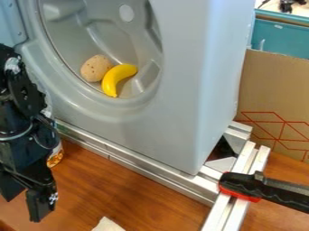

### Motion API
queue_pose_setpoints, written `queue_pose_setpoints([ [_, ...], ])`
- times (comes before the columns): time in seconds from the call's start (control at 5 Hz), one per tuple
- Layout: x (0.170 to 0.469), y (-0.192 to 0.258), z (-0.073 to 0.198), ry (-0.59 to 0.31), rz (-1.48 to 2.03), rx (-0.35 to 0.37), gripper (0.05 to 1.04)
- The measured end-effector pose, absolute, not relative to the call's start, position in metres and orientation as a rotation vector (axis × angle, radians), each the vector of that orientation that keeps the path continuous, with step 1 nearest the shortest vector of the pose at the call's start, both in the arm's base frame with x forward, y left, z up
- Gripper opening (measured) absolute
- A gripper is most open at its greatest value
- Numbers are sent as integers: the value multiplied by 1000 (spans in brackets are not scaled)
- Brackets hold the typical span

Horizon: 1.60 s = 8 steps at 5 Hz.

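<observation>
The black gripper [23, 210] hangs over the wooden table at the lower left, its two fingers apart and pointing down, with nothing seen between them. It is in front of a grey machine [181, 90] with a round opening. Inside that opening, a yellow toy banana [114, 80] lies beside a brown speckled, rounded thing [95, 68]. Both are up and to the right of the gripper, well apart from it. Partly hidden behind the arm stands a container with an orange label [55, 157].
Metal rails [138, 168] run along the machine's base and out toward the front right. A black and red tool handle [256, 188] lies over them. A white piece [108, 224] is at the bottom edge; a cardboard box [271, 94] stands at the right.
</observation>
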State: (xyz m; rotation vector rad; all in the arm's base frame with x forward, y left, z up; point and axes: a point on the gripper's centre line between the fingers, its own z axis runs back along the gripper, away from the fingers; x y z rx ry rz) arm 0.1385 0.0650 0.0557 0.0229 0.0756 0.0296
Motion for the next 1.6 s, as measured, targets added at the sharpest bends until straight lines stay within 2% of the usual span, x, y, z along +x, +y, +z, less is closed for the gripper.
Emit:
queue_pose_setpoints([
  [0.2,137,64,54,84,30,19,1000],
  [0.4,148,34,47,35,-42,-18,1000],
  [0.8,159,-24,44,70,-111,-9,1000],
  [1.0,162,-34,25,129,-107,-50,1000],
  [1.2,162,-33,6,218,-107,-42,1000],
  [1.4,165,-33,-7,266,-104,-38,1000],
  [1.6,171,-36,-16,278,-145,-56,1000],
])
